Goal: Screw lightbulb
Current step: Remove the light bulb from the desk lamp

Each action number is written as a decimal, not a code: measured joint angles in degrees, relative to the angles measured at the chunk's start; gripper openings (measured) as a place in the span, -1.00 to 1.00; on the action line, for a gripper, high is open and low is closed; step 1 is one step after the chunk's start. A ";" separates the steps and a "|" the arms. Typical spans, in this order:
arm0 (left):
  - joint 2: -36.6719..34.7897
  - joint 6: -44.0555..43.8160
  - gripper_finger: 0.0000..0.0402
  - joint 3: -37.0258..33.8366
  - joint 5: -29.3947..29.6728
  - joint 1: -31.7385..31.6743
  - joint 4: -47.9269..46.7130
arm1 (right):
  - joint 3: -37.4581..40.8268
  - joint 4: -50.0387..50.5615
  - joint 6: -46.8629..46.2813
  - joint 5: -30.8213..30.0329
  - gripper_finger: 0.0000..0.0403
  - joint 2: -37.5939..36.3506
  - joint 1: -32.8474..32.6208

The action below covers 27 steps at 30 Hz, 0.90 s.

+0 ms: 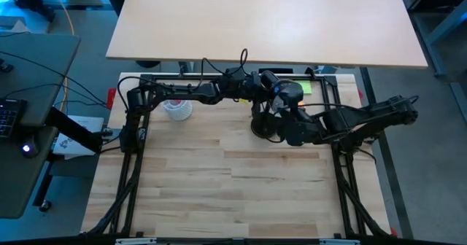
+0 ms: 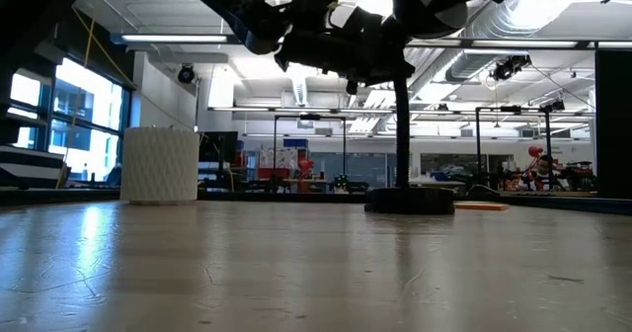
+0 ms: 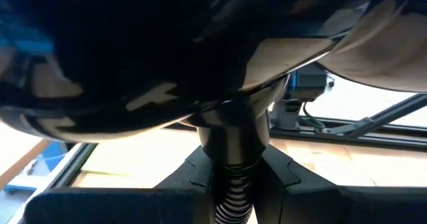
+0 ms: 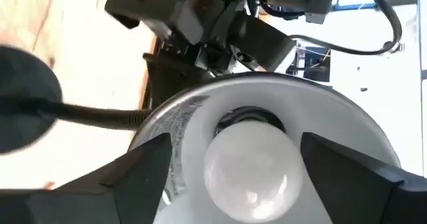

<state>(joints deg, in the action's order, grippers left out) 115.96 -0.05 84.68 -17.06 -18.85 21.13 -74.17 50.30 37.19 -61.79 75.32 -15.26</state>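
White frosted bulb (image 4: 252, 159) sits in the socket at the centre of the lamp shade (image 4: 347, 127), seen from the open side of the shade in the right wrist view. Right tool (image 4: 267, 177) is at the shade's mouth w/ fingers (image 4: 143, 167) apart, one each side of the bulb, not clearly touching it. Left tool (image 3: 233, 174) is behind the shade, fingers (image 3: 190, 174) closed against the ribbed lamp neck (image 3: 233, 194) just below the shade. In the high view both arms meet over the lamp (image 1: 281, 103); left tool (image 1: 257, 84) on its far-left side, right tool (image 1: 292, 121) on its near-right side. Lamp base (image 2: 410, 202) rests on the wood worktop (image 1: 233, 194). White ribbed cup (image 1: 176, 109) stands well left of the lamp, under the left arm.
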 joint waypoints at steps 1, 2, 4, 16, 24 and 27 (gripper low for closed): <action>0.00 0.05 -0.74 0.00 0.22 0.00 -0.07 | 0.00 -0.13 -1.09 0.26 0.67 -0.15 -0.34; 0.00 0.01 -0.74 0.00 0.28 0.00 -0.12 | 0.00 -0.28 -1.97 0.62 0.69 -0.51 -0.61; 0.00 0.08 -0.74 0.02 0.26 -0.04 -0.20 | 0.00 -0.76 -4.25 1.83 0.72 -1.17 -1.24; 0.00 0.08 -0.74 0.02 0.00 0.02 -0.25 | -0.02 5.23 -60.53 9.33 0.71 -8.28 -1.71; 0.00 0.08 -0.74 0.02 -0.17 0.05 -0.20 | -0.02 6.14 -78.94 11.45 0.71 -7.78 2.79; 0.00 0.07 -0.74 0.02 -0.22 0.07 -0.16 | -0.02 6.43 -78.28 11.38 0.71 -7.82 5.33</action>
<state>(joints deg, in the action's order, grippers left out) 115.96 0.02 84.71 -17.28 -18.79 20.97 -74.19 56.73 -41.08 -50.41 67.51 -9.93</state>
